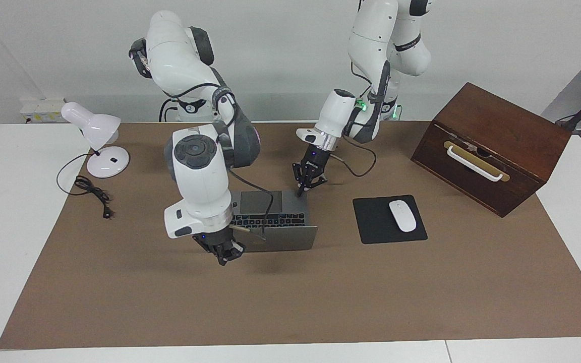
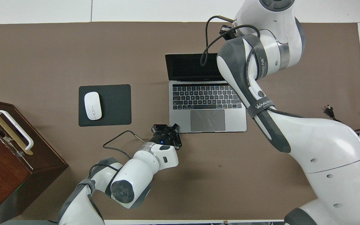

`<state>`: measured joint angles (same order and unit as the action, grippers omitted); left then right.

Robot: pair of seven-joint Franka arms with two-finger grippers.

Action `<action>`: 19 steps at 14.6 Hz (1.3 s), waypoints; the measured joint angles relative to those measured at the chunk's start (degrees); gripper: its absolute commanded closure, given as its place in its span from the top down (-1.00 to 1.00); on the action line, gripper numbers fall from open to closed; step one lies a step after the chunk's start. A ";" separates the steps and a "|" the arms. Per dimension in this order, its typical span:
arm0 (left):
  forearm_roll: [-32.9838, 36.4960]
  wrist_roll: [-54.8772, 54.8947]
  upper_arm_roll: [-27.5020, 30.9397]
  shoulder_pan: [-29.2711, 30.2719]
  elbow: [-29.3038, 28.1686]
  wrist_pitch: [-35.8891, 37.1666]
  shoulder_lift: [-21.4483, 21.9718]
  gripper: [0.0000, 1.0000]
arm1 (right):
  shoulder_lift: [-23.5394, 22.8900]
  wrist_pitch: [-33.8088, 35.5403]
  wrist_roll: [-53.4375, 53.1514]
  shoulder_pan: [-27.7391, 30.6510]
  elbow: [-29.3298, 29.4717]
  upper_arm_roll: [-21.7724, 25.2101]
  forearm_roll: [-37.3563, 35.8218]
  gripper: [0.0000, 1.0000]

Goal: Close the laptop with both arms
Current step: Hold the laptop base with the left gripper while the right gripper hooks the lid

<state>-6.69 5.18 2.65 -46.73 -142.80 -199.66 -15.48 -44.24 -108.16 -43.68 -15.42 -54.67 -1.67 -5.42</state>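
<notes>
The silver-grey laptop (image 1: 290, 239) stands open on the brown mat, keyboard and trackpad (image 2: 207, 120) toward the robots and the lid raised. My left gripper (image 1: 301, 190) is shut, its tips at the base's corner nearest the robots on the mouse pad's side; the overhead view shows the left gripper (image 2: 174, 127) just off that corner. My right gripper (image 1: 223, 259) is also shut and hangs well above the table by the lid's outer face, at its end toward the right arm's end of the table. In the overhead view it is hidden under its own arm.
A black mouse pad (image 1: 373, 222) with a white mouse (image 1: 402, 216) lies beside the laptop toward the left arm's end. A brown wooden box (image 1: 492, 146) with a white handle stands at that end. A white desk lamp (image 1: 100, 141) and its cord (image 1: 94, 194) sit at the right arm's end.
</notes>
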 measured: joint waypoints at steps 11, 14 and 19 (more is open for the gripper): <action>0.00 1.08 -0.01 -0.01 -0.10 -0.61 -0.20 -1.00 | 0.35 0.22 0.01 0.32 -0.78 0.01 2.37 -1.00; 0.00 1.12 -0.01 -0.01 -0.14 -0.77 -0.24 -1.00 | 0.91 3.41 0.07 1.04 -0.83 0.01 4.96 -1.00; 0.00 1.47 -0.01 -0.01 -0.17 -0.92 -0.29 -1.00 | 1.06 5.12 0.07 1.59 -1.45 0.01 11.11 -1.00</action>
<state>-6.69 6.65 2.64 -46.74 -142.96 -200.58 -15.77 -43.18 -103.04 -43.60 -13.82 -56.12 -1.66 5.69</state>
